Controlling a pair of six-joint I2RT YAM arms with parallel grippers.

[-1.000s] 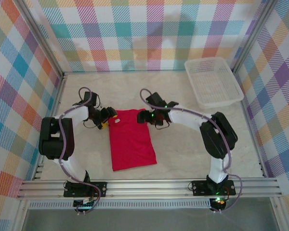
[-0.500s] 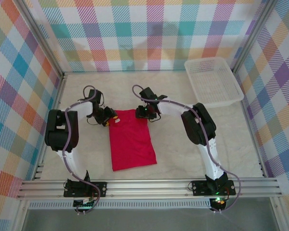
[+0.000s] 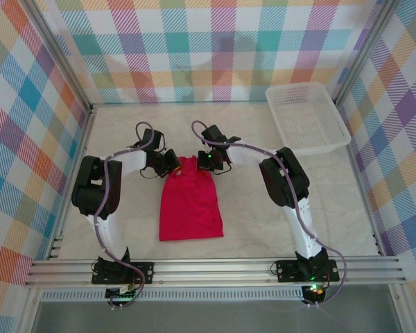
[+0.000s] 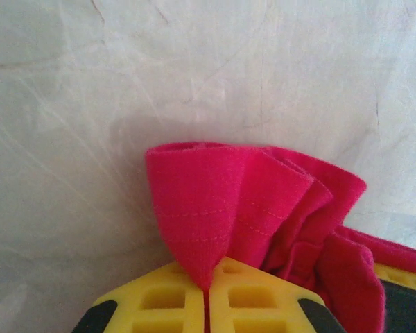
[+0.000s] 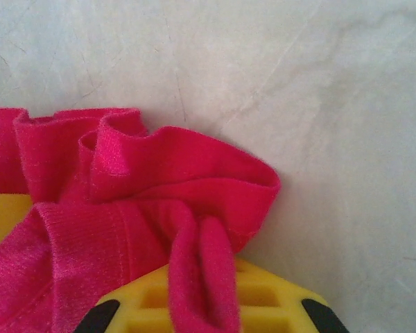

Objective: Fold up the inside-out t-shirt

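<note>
Wrist views: left gripper (image 4: 206, 290), right gripper (image 5: 202, 295) pinch bunched t-shirt (image 4: 215, 201); top external adds basket (image 3: 295, 87).

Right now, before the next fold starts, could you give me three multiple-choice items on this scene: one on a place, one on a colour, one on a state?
1. Where on the table does the white basket stand?
A. Far right corner
B. Near left corner
C. On top of the garment

2. What colour is the t-shirt?
A. Blue
B. Red
C. White

3. How do the left end effector and the right end effector stand?
A. Both open, above the cloth
B. Both shut on the bunched far edge of the cloth
C. Left open, right shut

Answers:
1. A, as the top view shows the basket at the far right, apart from the t-shirt.
2. B, as the cloth is bright red in every view.
3. B, as each wrist view shows red cloth pinched between closed yellow pads.
</note>
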